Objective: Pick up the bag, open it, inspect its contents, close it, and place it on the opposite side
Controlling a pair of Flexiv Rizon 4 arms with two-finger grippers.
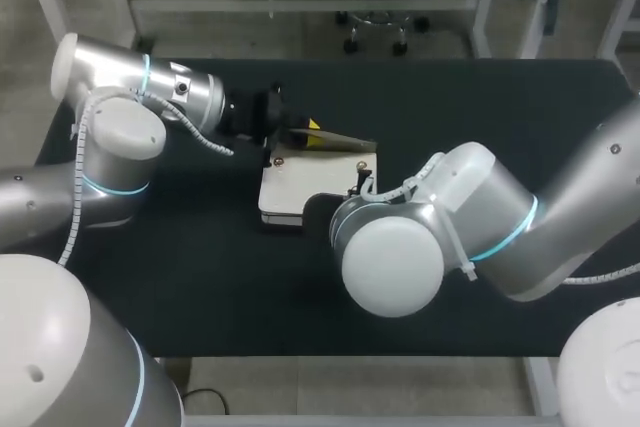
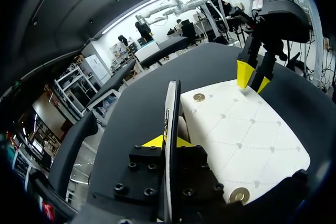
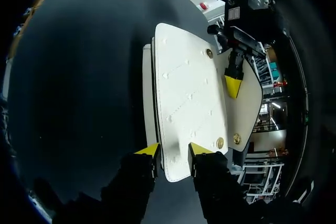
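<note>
— Left, pose?
— My left gripper (image 2: 167,141) is lying low and level over the table (image 1: 480,117), fingers pinching the flap (image 2: 172,114) and holding it up on edge.
— Right?
— My right gripper (image 3: 175,150) is clamping narrow on the white quilted bag (image 3: 189,93) at the edge opposite the flap (brass studs (image 3: 209,53) showing). The bag is sitting mid-table between my arms.
— Any writing?
— A label (image 3: 233,13) is showing on my left wrist; the print is too small to read.
</note>
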